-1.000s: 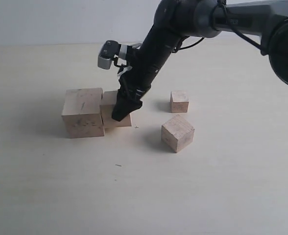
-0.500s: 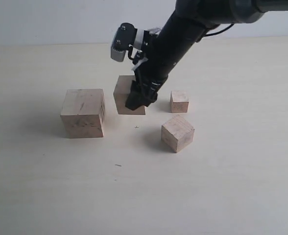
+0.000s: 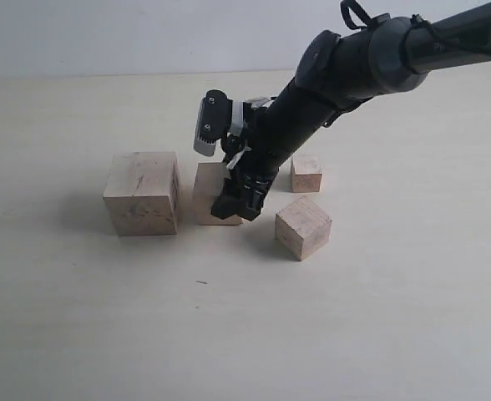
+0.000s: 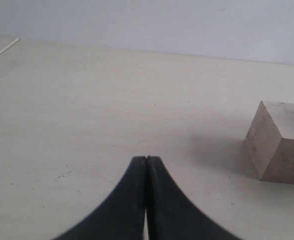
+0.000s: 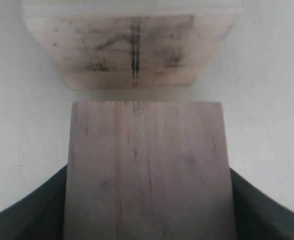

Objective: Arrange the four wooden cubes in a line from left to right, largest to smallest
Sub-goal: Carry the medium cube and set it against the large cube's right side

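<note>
1. Your right gripper (image 3: pixel 232 205) is clamped on the second cube (image 3: pixel 212 190), one finger on each side face. In the right wrist view the cube fills the space between the jaws.
2. The second cube is low at the table (image 3: pixel 229 334), just right of the largest cube (image 3: pixel 142 192). There's a narrow gap and they don't touch. Can't tell if its bottom edge is fully seated.
3. In the right wrist view the facing edges of those two run about parallel. The largest cube's top has dark scuffs.
4. The third cube (image 3: pixel 303 225) is near your fingers on the right. It's turned so a vertical edge faces the camera. Little room there.
5. The smallest cube (image 3: pixel 306 173) is behind the third, close beside the arm and apart from both.
6. Open room: wide bare tabletop in front of the cubes and left of the largest.
7. Your left gripper (image 4: pixel 146 161) has its jaws pressed together and holds nothing. It's over bare table, well apart from the largest cube.
</note>
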`<state>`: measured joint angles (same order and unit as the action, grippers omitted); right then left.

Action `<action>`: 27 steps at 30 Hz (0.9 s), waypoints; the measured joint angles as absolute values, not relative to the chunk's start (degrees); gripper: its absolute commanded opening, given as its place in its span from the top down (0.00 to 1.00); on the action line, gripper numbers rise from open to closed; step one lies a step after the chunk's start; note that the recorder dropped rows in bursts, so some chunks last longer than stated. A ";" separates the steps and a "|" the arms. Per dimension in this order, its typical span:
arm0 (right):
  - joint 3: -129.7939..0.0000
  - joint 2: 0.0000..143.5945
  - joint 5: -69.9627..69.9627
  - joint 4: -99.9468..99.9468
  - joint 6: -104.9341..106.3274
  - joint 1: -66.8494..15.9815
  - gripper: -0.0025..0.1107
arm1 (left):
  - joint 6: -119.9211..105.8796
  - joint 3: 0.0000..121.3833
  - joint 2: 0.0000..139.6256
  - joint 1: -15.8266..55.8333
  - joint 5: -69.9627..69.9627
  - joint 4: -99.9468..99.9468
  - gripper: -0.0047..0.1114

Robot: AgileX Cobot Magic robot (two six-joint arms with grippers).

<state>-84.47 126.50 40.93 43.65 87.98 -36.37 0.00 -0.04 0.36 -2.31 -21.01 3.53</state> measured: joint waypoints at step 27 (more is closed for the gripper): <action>-92.05 133.11 47.35 50.66 97.03 -36.24 0.65 | 0.00 -0.04 0.36 -2.31 -21.01 3.53 0.96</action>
